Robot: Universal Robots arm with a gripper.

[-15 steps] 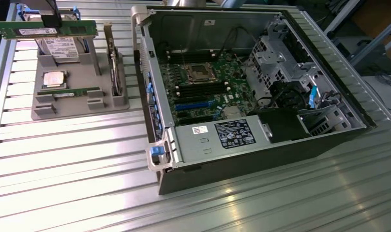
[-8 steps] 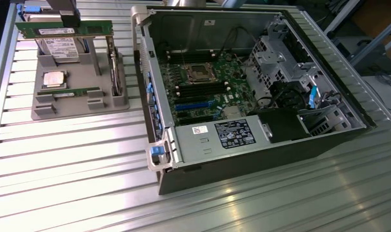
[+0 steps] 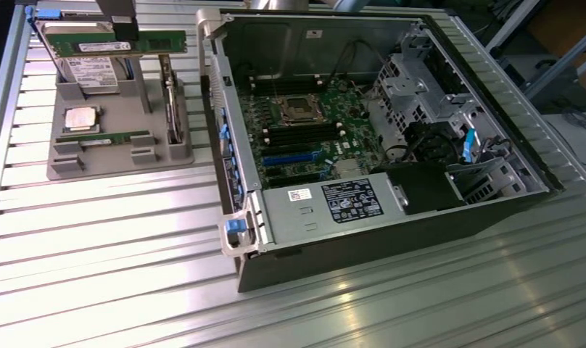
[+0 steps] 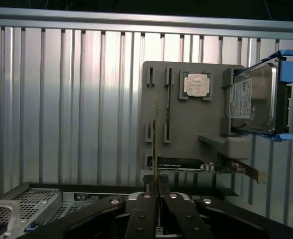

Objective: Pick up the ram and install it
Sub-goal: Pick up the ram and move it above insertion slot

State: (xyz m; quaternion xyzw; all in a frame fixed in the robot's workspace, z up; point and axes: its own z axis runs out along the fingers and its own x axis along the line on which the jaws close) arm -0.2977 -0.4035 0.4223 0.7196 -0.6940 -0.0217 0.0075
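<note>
- The tool (image 3: 125,30) is closed narrowly on the ram (image 3: 90,46). The green stick is gripped near its middle, with its long side level.
- In the exterior view, the ram is seen at the hard-drive end of the grey holder (image 3: 114,158), with its white label facing the camera.
- In the wrist view, the ram (image 4: 155,139) is seen edge-on as a thin upright line. It is pinched between the two fingers of the tool (image 4: 155,184) and is outlined against the holder (image 4: 186,119).
- A hard drive (image 3: 90,70) with blue side rails is propped at one end of the holder, and it can also be seen in the wrist view (image 4: 253,99).
- A square silver processor (image 3: 80,118) is laid flat in a recess near the middle of the holder (image 4: 197,84).
- A second green stick (image 3: 104,138) is seated in a slot at the end of the holder opposite the hard drive.
- An expansion card (image 3: 167,94) is stood on edge along the side of the holder nearest the computer case. Its dark body is visible in the wrist view (image 4: 181,163).
- An open computer case (image 3: 390,243) is placed just beside the holder, to the exterior view's right of it, with the motherboard (image 3: 303,123) exposed inside.
- Holder and case are both carried by a ribbed metal surface (image 3: 99,239).
</note>
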